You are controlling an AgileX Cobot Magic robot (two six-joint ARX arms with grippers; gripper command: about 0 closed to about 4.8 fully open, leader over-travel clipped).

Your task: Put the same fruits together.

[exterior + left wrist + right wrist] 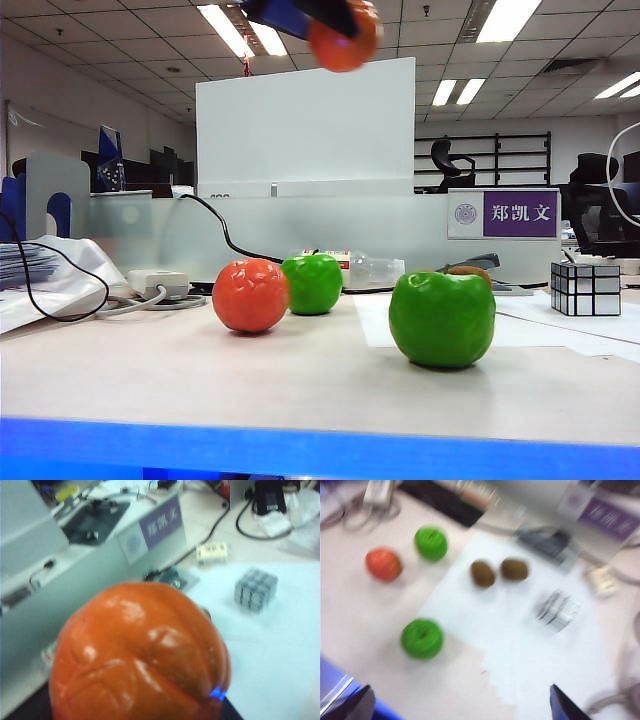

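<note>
My left gripper hangs high above the table, shut on an orange-red mandarin that fills the left wrist view. A second mandarin rests on the table, and a green apple sits close behind it to the right. The other green apple sits nearer the front, to the right, with a brown kiwi peeking out behind it. From above, my right gripper is open and empty over the table's front. Its wrist view shows the mandarin, both apples and two kiwis side by side.
A silver mirror cube stands at the right on white paper. Cables and a power adapter lie at the back left. A white partition and a name sign close off the back. The blue table edge runs along the front.
</note>
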